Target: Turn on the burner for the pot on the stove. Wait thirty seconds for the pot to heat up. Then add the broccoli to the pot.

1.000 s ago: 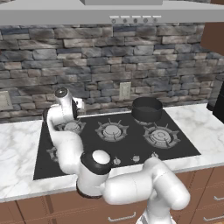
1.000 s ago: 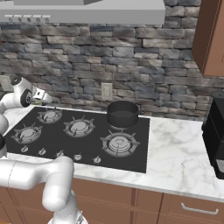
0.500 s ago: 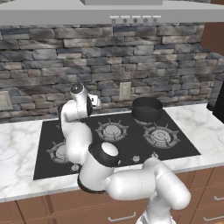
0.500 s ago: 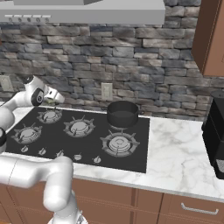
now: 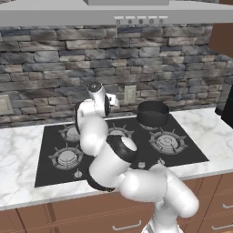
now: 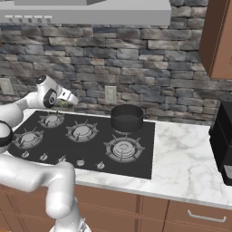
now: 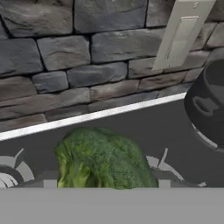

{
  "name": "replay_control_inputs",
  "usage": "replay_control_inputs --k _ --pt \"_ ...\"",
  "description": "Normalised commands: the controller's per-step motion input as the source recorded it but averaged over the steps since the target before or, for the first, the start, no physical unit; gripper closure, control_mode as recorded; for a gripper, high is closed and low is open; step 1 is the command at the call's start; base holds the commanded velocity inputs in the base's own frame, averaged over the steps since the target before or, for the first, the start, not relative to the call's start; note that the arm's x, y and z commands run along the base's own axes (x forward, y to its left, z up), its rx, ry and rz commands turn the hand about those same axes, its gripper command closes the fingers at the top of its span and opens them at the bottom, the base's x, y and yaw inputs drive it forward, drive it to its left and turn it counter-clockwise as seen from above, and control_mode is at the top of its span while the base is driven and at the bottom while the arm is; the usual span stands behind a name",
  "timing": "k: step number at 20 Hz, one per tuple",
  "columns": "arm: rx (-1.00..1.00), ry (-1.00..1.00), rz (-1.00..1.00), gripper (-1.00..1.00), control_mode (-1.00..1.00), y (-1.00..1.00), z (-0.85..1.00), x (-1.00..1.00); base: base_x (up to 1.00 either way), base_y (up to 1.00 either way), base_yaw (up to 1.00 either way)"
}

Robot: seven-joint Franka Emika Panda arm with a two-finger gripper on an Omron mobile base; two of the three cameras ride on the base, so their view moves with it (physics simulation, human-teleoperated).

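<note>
1. Carrying the broccoli [image 7: 103,159] is the step judged to be in hand: in the hand view the floret sits right at the tool, at the bottom of the picture, with the stove [image 7: 131,127] below and beyond it
2. The tool [image 6: 67,100] stands above the back left of the stove [image 6: 136,149], well to the left of the pot [image 6: 127,118]; a patch of green shows at its tip in the right base view
3. Tool state: its finger tips are not distinguishable in the hand view, but the jaws stand fairly wide and the floret sits between them off the cooktop, so the tool is judged clamped on the broccoli
4. The pot [image 5: 153,113] stands at the back of the stove [image 5: 50,173], on the rear right burner, close to the stone wall [image 5: 50,82]; its inside looks dark and no green is visible in it
5. Burner: no flame or glow is visible under the pot, and the knobs [image 6: 62,159] along the front edge are too small to read; whether it is lit cannot be told
6. Done, as judged: the floret is picked up. Left: bring it across to the pot and let it go inside
7. The marble desk [image 6: 186,158] lies right of the pot, with a dark appliance [image 6: 223,136] at its far right
</note>
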Motion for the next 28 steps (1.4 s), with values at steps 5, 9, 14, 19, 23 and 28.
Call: replay_control_inputs --k 5,9,14,19,23,28 --pt "0.00 -0.08 0.00 1.00 -1.00 -0.50 0.38 -0.01 0.00 0.00 0.00" --pt "0.00 -0.01 0.00 1.00 -1.00 -0.53 0.14 -0.01 0.00 0.00 0.00" --pt "0.00 -0.04 -0.04 1.00 -1.00 -0.55 0.06 -0.24 0.00 0.00 0.00" --pt "0.00 0.00 -0.05 1.00 -1.00 -0.54 0.22 -0.26 0.00 0.00 0.00" --pt "0.00 0.00 -0.07 1.00 -1.00 -0.55 0.32 -0.32 0.00 0.00 0.00" --pt "0.01 0.02 -0.05 1.00 -1.00 -0.60 0.29 -0.15 0.00 0.00 0.00"
